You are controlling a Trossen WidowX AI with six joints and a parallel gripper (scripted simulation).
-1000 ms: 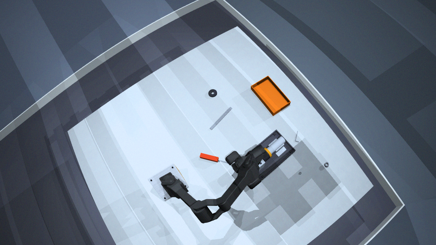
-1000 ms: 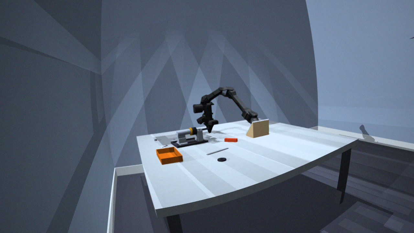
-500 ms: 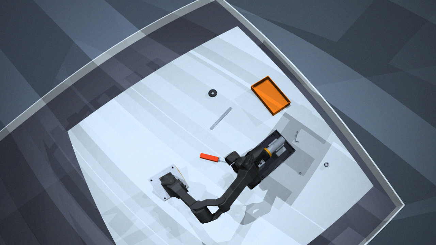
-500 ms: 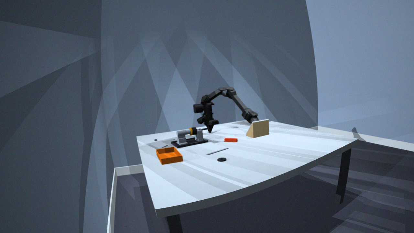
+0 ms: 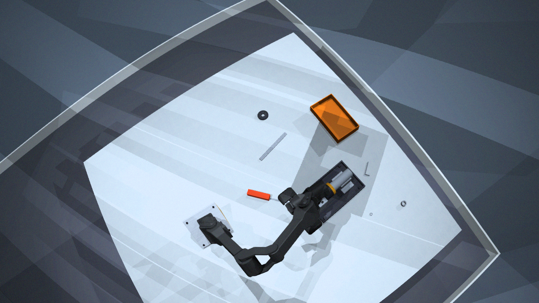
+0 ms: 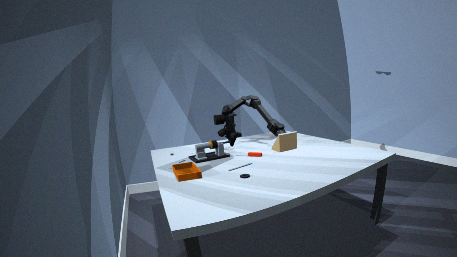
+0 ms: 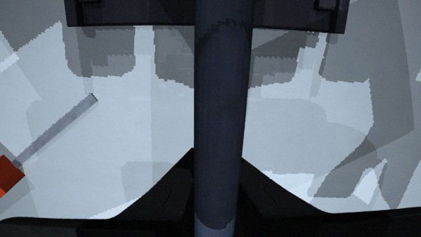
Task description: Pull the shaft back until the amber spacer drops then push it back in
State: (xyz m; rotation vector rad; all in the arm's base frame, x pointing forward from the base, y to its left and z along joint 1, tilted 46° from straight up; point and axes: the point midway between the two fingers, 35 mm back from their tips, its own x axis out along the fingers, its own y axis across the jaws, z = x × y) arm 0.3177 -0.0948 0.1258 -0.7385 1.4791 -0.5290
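Note:
My gripper [image 6: 232, 143] [image 7: 210, 156] is shut on the dark shaft [image 7: 220, 108] [image 6: 226, 142], beyond the small grey support block [image 6: 220, 149]. In the top view the arm hides the fingertips. The amber spacer [image 5: 330, 188] [image 6: 210, 144] is on the shaft line, against the grey cylinder of the big housing [image 5: 341, 180] [image 6: 201, 146]. Black spacer material [image 6: 214, 144] sits between it and the support block; separate pieces cannot be told apart. Housing and support block stand on the dark base plate [image 5: 348, 197] [image 6: 212, 156]. No amber spacer shows on the table.
An orange tray [image 5: 324, 126] [image 6: 190, 176] stands near the base. A red-handled screwdriver [image 5: 258, 194] [image 6: 254, 154] [image 7: 10, 174] lies near the gripper. A metal strip [image 5: 273, 146] [image 6: 240, 166], a black ring [image 5: 259, 115] [image 6: 241, 176] and a hex key [image 5: 366, 169] also lie on the table. A tan wedge [image 6: 288, 142] stands by the arm's foot.

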